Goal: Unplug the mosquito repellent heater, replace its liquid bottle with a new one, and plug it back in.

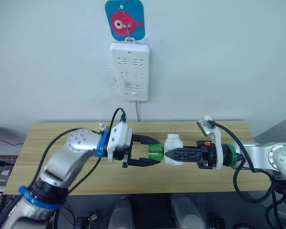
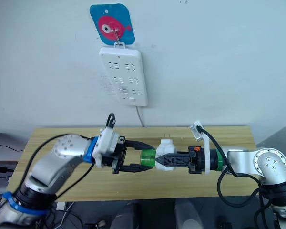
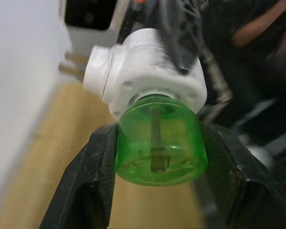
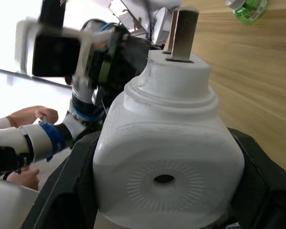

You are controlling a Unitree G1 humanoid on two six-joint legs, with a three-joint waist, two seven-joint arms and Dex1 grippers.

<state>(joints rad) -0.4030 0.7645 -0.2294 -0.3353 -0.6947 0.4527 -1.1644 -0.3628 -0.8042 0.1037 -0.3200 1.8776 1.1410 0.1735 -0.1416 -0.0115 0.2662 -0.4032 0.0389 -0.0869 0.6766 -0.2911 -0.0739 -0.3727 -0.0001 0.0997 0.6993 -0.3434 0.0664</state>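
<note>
Heater body first — the mosquito repellent heater (image 1: 173, 149) is a small white rounded plastic unit with a round dimple ringed by fine radial ridges on its front, and two flat metal prongs standing up from its back. Screwed into its lower end is a translucent green liquid bottle (image 1: 156, 153) with a thin wick rod visible down its middle. No brand or writing can be read on either part.

Both pieces are held in the air above the wooden desk (image 1: 52, 143), roughly at its middle, between the two arms. The right tool (image 1: 169, 155) comes in from the robot's right and is clamped on the heater's white body, one black finger on each side, as the right wrist view shows. The left tool (image 1: 152, 152) comes in from the other side with its two fingers closed around the green bottle, gripping its flanks. The two tools are nearly tip to tip, with heater and bottle joined between them.

On the wall behind the desk hangs a long white power strip (image 1: 129, 71), below a blue hook plate with a pink fish picture (image 1: 125, 20). A second green bottle (image 4: 247, 9) lies on the desk — seen at the edge of the right wrist view.
</note>
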